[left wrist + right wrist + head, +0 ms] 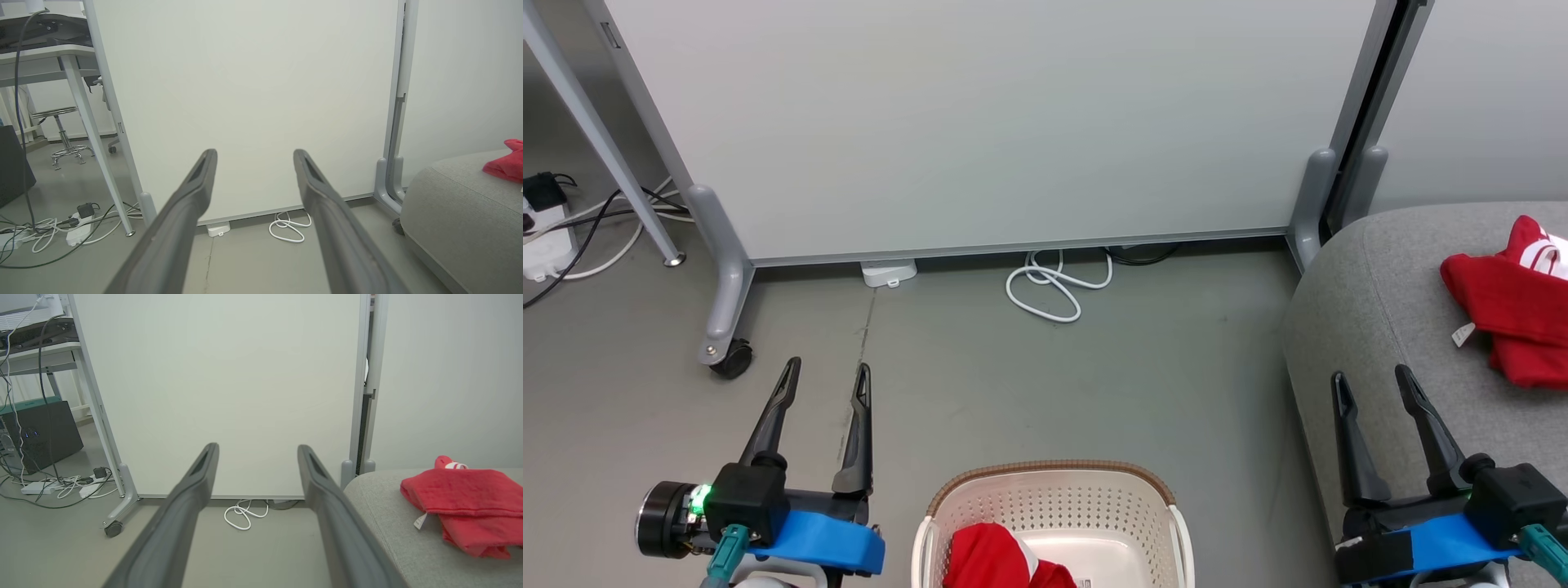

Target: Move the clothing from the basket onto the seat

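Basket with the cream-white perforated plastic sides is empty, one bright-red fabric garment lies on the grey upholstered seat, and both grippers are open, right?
Not empty: the head view shows a bright-red fabric garment in the cream-white perforated plastic basket. The rest holds: another red garment lies on the grey upholstered seat, and the left gripper and right gripper are open.

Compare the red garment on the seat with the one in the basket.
The seat garment lies on the grey seat, already moved; the basket garment sits inside the cream basket, still to move. The seat garment shows a white tag; the basket garment shows none here. Both are bright red.
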